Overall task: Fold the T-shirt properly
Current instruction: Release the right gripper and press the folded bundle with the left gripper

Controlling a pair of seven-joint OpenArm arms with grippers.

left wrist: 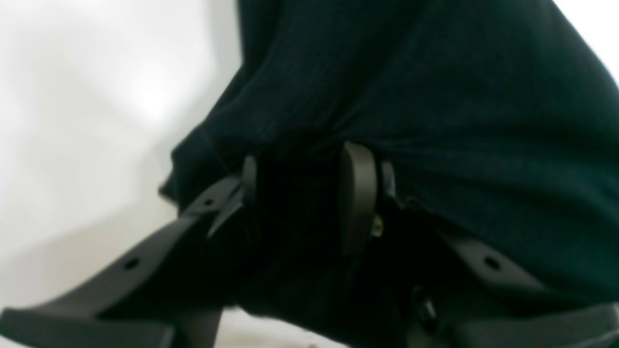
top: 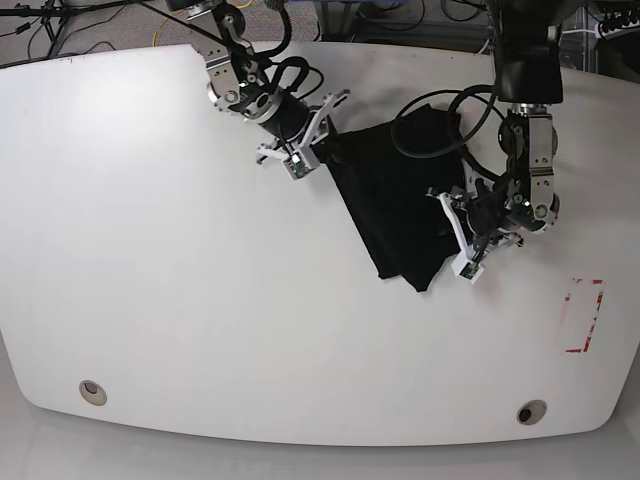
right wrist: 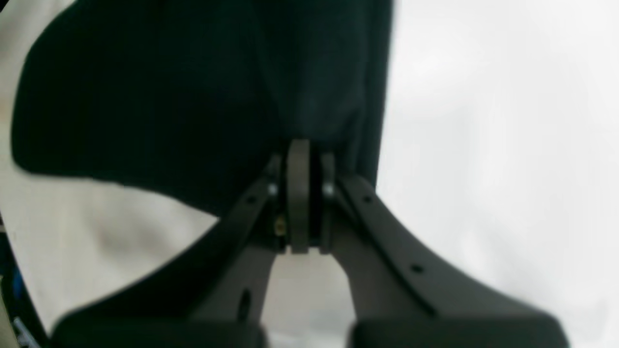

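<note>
The black T-shirt (top: 395, 200) lies bunched and partly folded on the white table (top: 180, 250), right of centre. My right gripper (top: 325, 150) is at the shirt's upper left edge. In the right wrist view this gripper (right wrist: 300, 159) is shut on the T-shirt (right wrist: 193, 96), which hangs beyond its fingertips. My left gripper (top: 452, 225) is at the shirt's right edge. In the left wrist view the left gripper (left wrist: 302, 188) is closed around a thick bunch of the T-shirt (left wrist: 435, 96), which fills the gap between its fingers.
A red-outlined rectangle (top: 583, 315) is marked on the table at the right. Two round holes (top: 92, 391) (top: 531, 411) sit near the table's front edge. Cables (top: 440, 110) loop over the shirt's far side by the left arm.
</note>
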